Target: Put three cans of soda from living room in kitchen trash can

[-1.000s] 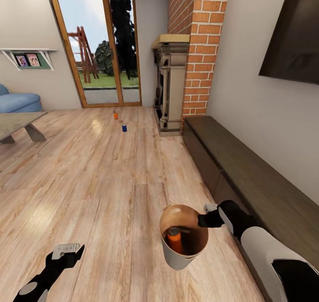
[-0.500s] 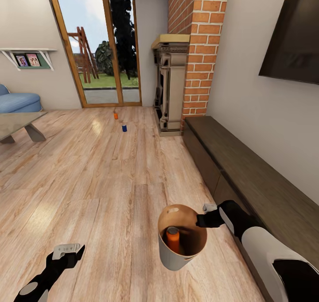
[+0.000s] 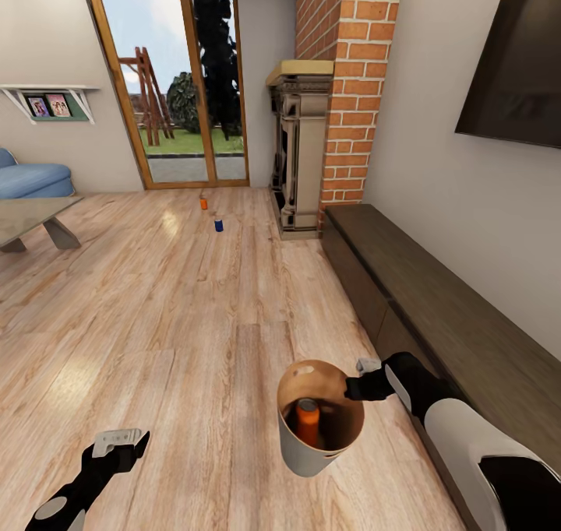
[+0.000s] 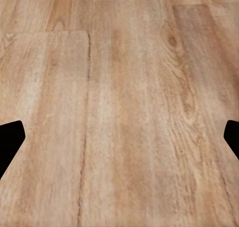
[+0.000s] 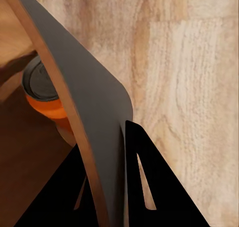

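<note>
My right pincer [image 3: 363,381] is clamped on the rim of the small round tapered bin, pale grey-white outside and glossy brown inside [image 3: 300,453]; my right wrist view shows one finger [image 5: 144,187] outside the thin wall [image 5: 94,117] and the other inside it. I carry the bin low at about six o'clock in my head view, above the reddish plank floor [image 3: 195,321]. Inside it stands one bright orange soda can with a grey metal top [image 3: 308,424], leaning a little toward the wall; the wrist camera catches its lid [image 5: 40,82].

My left pincer [image 3: 121,443], at seven o'clock, holds nothing; its two dark fingertips [image 4: 10,142] stand wide apart over bare boards.

Further out, toward twelve o'clock and well apart from me, a second orange can [image 3: 203,202] and a dark blue can [image 3: 219,225] stand upright on the floor before the glazed wooden door [image 3: 167,79]. The ornate beige fireplace [image 3: 300,149] and red brick chimney [image 3: 347,87] lie at one o'clock, a long dark low cabinet [image 3: 436,313] at three, a blue sofa [image 3: 31,179] at nine.

I judge one can is binned and two remain, so the collecting step is in hand. Next I should drive forward to the blue can, stop with it within my left arm's reach, keep the bin level, then lower the open left pincer around the can.
</note>
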{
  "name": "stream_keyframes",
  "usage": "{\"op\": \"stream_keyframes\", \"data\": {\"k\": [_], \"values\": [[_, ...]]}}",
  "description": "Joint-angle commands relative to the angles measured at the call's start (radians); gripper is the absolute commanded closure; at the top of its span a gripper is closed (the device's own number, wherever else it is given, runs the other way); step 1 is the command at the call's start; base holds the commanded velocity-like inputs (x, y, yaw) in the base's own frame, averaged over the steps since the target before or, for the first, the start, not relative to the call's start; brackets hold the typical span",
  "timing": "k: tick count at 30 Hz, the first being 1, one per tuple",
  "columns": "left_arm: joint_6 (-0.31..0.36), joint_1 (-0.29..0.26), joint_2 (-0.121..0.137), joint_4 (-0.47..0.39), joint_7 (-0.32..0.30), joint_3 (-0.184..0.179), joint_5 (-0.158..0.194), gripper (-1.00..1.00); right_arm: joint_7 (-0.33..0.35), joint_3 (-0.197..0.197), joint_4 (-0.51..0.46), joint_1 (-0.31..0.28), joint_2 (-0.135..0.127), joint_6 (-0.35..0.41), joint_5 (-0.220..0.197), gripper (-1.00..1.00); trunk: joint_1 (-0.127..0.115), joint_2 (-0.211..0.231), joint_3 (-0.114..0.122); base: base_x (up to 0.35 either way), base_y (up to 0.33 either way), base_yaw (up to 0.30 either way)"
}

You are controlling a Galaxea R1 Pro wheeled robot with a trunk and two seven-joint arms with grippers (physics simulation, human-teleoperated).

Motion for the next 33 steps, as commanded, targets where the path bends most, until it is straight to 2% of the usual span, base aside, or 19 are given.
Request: {"op": "stream_keyframes", "data": {"k": [1, 5, 9, 12, 21, 33], "values": [[0.000, 0.000, 0.000, 0.000, 0.000, 0.000, 0.000, -1.00, 0.003, -0.004, 0.000, 0.000, 0.000, 0.007, -0.023, 1.00, 0.000, 0.000, 0.000, 0.000, 0.000, 0.000], [0.000, 0.000, 0.000, 0.001, 0.000, 0.000, 0.000, -1.00, -0.007, -0.003, 0.002, 0.000, -0.002, 0.008, -0.023, 1.00, 0.000, 0.000, 0.000, 0.000, 0.000, 0.000], [0.001, 0.000, -0.001, 0.005, 0.000, -0.003, -0.002, -1.00, -0.087, -0.003, 0.030, 0.000, 0.004, 0.008, -0.022, 1.00, 0.000, 0.000, 0.000, 0.000, 0.000, 0.000], [0.001, 0.000, -0.001, 0.006, 0.000, -0.004, -0.002, -1.00, -0.112, -0.003, 0.083, 0.000, 0.006, -0.014, -0.021, 1.00, 0.000, 0.000, 0.000, 0.000, 0.000, 0.000], [0.000, 0.001, -0.005, 0.006, 0.000, -0.005, -0.002, -1.00, -0.129, -0.004, 0.234, 0.000, 0.002, -0.171, -0.021, 1.00, 0.000, 0.000, 0.000, 0.000, 0.000, 0.000], [0.000, 0.001, -0.018, 0.006, 0.002, -0.005, -0.006, -1.00, -0.124, -0.004, 0.260, 0.024, -0.012, -0.202, -0.022, 1.00, 0.000, 0.000, 0.000, 0.000, 0.000, 0.000]]}}
